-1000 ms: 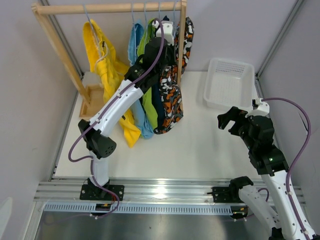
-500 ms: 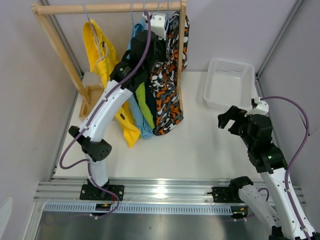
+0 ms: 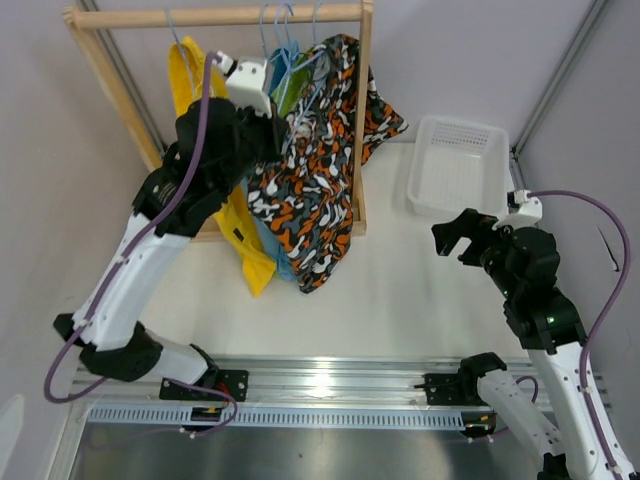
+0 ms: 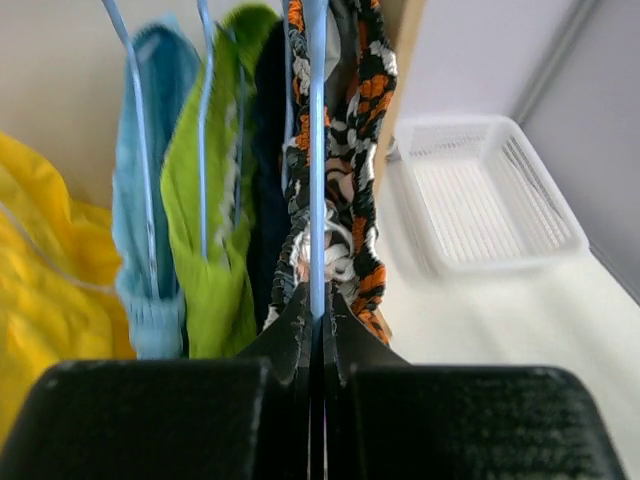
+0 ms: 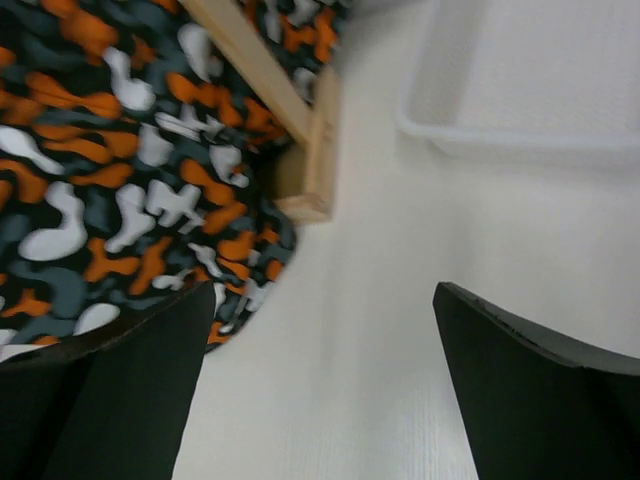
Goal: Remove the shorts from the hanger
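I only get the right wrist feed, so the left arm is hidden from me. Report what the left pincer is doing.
Observer: The left pincer is shut on the blue hanger that carries the patterned shorts.
Operator: Now list what else hangs there.
Observer: Four more on the rail, all to the left of the patterned shorts: a yellow pair, a light blue pair, a green pair and a navy pair.
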You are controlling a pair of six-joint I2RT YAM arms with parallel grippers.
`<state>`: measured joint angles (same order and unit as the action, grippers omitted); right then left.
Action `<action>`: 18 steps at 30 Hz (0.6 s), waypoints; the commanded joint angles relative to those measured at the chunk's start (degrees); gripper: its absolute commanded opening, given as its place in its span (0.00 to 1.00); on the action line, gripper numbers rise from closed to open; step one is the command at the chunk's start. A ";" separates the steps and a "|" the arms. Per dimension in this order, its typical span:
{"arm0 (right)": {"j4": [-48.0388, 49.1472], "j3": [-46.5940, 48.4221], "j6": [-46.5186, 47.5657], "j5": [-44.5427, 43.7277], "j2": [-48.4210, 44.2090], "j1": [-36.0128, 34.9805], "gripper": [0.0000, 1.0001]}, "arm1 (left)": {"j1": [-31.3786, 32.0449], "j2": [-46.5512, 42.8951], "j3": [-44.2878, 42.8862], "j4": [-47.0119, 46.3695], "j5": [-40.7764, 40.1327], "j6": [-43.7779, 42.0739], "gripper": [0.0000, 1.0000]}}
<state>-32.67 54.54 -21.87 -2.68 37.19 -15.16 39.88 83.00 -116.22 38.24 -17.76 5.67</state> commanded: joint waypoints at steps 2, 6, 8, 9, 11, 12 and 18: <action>7.51 7.05 3.67 21.17 -1.68 -0.31 0.99 | 4.06 -13.62 13.27 2.35 2.38 1.10 0.00; 12.44 9.78 1.40 26.22 -1.16 -0.31 0.99 | 7.40 -19.36 15.42 11.13 1.85 2.41 0.00; 14.63 11.02 0.69 27.28 -0.28 -0.31 0.99 | 8.11 -21.20 15.24 13.16 4.21 3.46 0.00; 15.43 11.54 0.34 29.46 0.25 -0.31 1.00 | 8.37 -23.39 15.32 13.87 6.14 3.99 0.00; 17.62 13.56 -0.54 33.76 2.18 -0.31 1.00 | 8.55 -25.42 15.15 15.37 14.10 5.49 0.00; 18.24 14.35 -0.81 35.18 2.88 -0.31 0.99 | 8.72 -27.09 15.24 15.81 16.94 5.93 0.00; 19.48 20.51 1.47 38.80 7.98 -0.49 0.99 | 8.73 -29.39 11.82 19.06 31.01 7.42 0.00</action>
<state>-16.58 71.94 -21.34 31.90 43.53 -15.33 48.14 53.84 -101.23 57.28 2.42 10.98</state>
